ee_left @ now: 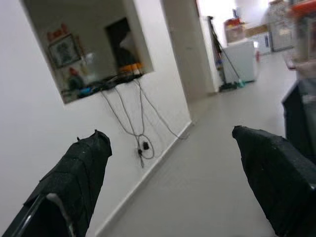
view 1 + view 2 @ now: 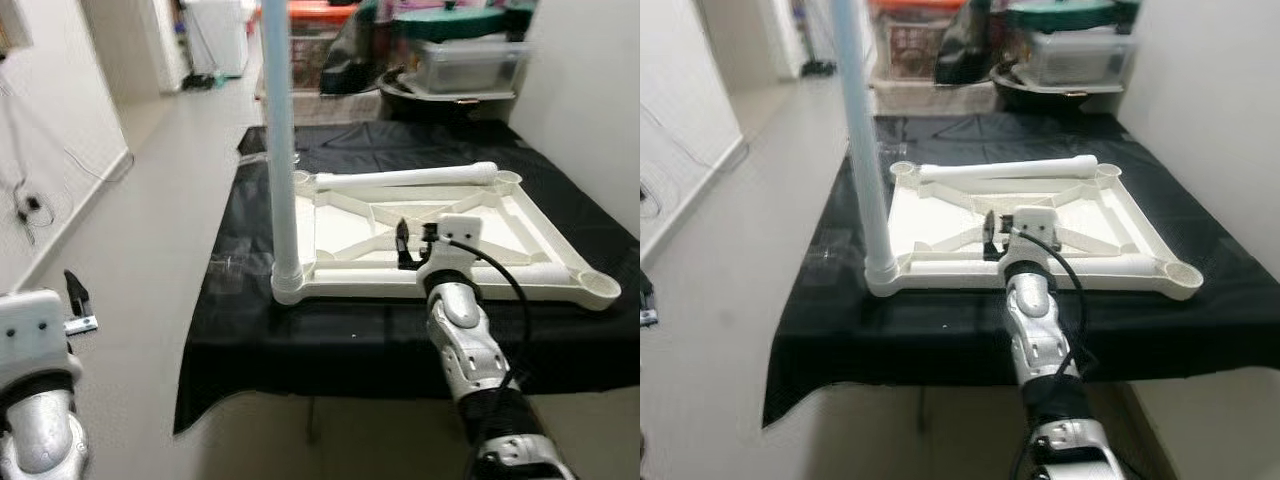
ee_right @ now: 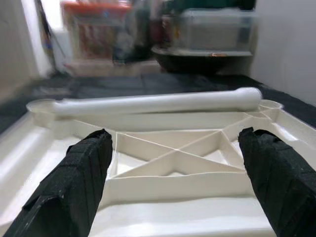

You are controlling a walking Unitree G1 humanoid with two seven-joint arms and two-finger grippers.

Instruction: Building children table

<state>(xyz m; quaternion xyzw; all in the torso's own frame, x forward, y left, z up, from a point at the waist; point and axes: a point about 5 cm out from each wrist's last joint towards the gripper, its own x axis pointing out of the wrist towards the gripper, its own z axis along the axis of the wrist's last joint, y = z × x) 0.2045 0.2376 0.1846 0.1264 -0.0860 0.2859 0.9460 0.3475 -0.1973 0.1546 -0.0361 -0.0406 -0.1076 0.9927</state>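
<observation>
Hovering over tabletop (image 2: 520, 235), right claw (image 3: 175, 182) gapes.

Domestic hallway: white appliance (image 2: 220, 35) at far end, stacked storage boxes (image 2: 470, 60), framed picture (image 1: 62, 49) in wall niche.

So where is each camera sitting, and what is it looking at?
Left eye view: on the head, looking down at the upside-down white tabletop on the black cloth, with one upright leg; both silver arms show.
Right eye view: the head's other eye, same scene; the right tool reaches over the tabletop.
Left wrist view: on the left wrist, facing a white wall and hallway floor; the open left tool frames it.
Right wrist view: low over the tabletop, facing the loose leg.
Shared: tabletop and loose leg.
</observation>
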